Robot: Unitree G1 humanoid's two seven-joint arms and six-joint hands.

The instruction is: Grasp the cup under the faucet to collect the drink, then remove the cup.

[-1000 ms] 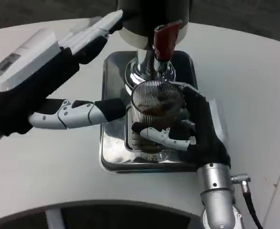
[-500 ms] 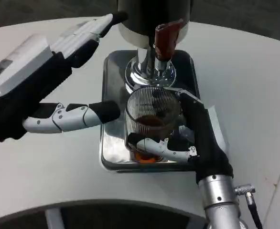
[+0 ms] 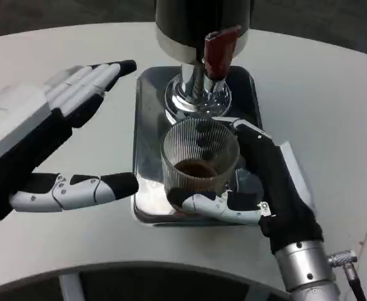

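A ribbed clear glass cup [image 3: 199, 157] with brown drink at its bottom sits in my right hand [image 3: 258, 185], whose fingers wrap its lower half from the right. The cup is over the front part of the metal drip tray [image 3: 147, 113], in front of the dispenser's faucet with a dark red handle [image 3: 216, 50]. My left hand [image 3: 42, 138] hovers to the left of the tray with its fingers spread and nothing in it.
The dispenser's dark body [image 3: 199, 25] and chrome base [image 3: 193, 94] stand at the tray's back. White tabletop [image 3: 321, 94] lies on both sides. The table's near edge [image 3: 139, 269] curves close to my arms.
My right hand has drawn the cup toward me, away from under the faucet. My left hand has pulled back from the dispenser, down and to the left.
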